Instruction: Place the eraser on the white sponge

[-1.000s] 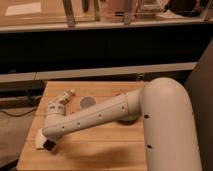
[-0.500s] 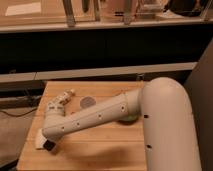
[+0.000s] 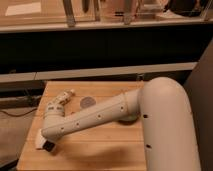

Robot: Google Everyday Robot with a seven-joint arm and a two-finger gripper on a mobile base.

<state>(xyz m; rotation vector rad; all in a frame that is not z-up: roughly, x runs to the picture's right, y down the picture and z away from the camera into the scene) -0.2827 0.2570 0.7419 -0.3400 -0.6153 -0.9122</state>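
The gripper [image 3: 46, 145] hangs low at the wooden table's [image 3: 100, 152] near-left edge, unmoved across the last second — no progress. A small dark block, seemingly the eraser [image 3: 49, 147], sits at its tip; white sponge — not visible.

Eraser [image 3: 49, 146]: small black block at claw [image 3: 46, 145], table's front-left; white sponge unseen.

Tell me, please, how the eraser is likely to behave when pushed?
The eraser, a small dark block by the gripper near the table's front edge, looks blocky, so it would probably slide, not roll. It is small, so likely light and easy to knock off line.
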